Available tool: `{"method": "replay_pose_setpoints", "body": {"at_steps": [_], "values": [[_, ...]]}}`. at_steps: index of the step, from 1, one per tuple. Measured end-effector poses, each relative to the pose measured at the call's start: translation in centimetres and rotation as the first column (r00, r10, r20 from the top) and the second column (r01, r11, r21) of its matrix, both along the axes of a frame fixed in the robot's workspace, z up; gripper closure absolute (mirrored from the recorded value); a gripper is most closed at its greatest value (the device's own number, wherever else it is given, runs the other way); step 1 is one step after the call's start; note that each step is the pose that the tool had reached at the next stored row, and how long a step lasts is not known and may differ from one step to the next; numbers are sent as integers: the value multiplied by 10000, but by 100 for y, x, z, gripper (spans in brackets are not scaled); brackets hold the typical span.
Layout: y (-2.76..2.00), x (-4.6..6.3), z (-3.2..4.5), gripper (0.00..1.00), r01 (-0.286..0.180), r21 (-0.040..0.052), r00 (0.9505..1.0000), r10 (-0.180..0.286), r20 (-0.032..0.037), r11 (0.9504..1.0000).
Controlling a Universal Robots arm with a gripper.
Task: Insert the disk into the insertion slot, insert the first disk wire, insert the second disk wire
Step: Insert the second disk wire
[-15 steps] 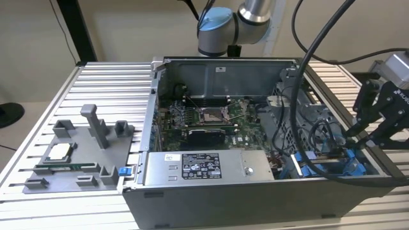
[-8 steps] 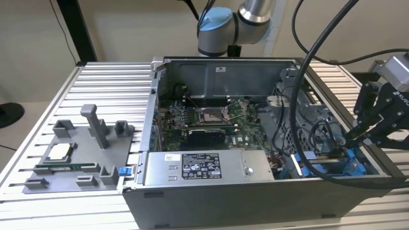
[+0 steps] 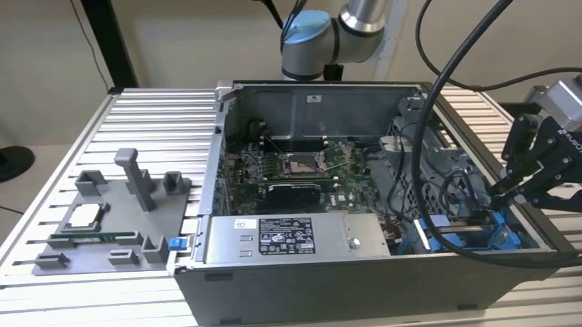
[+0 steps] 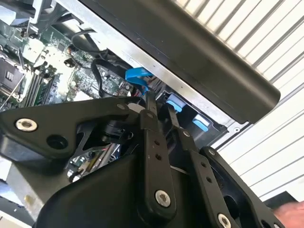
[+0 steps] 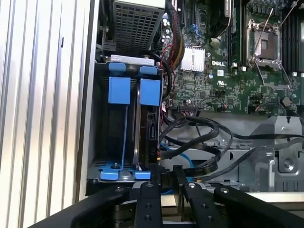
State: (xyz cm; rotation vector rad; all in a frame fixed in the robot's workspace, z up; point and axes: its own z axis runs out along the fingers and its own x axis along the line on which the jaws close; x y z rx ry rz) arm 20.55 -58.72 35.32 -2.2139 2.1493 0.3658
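The disk (image 5: 149, 124) stands on edge in its blue frame (image 5: 149, 92) inside the insertion slot (image 5: 107, 167) of the grey drive cage, at the open computer case's corner on the exterior view's right (image 3: 459, 230). My gripper (image 3: 499, 193) reaches into the case just beside that cage. In both wrist views its black fingers (image 5: 148, 190) stand close together with only a thin gap. A blue disk wire (image 4: 138, 74) bends up from the fingertips (image 4: 151, 100), and the gripper (image 4: 159, 105) looks shut on it. The same blue wire (image 5: 186, 157) loops past the disk's connector edge. Black wires (image 5: 209, 135) run beside it.
A silver power supply box (image 3: 293, 238) lies along the case's front. The green motherboard (image 3: 300, 170) fills the case floor. A second blue frame (image 5: 119, 89) sits in the neighbouring bay. A grey parts fixture (image 3: 109, 225) stands on the slatted table at the exterior view's left.
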Motion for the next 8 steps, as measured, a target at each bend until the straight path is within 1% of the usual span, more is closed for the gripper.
{"method": "replay_pose_setpoints", "body": {"at_steps": [2,3,8], "values": [[-1,0,-1,0,1,18,10000,-1,0,10000],[-1,0,-1,100,2,21,10000,-2,0,10000],[-1,0,-2,100,3,34,10000,-3,0,10000]]}}
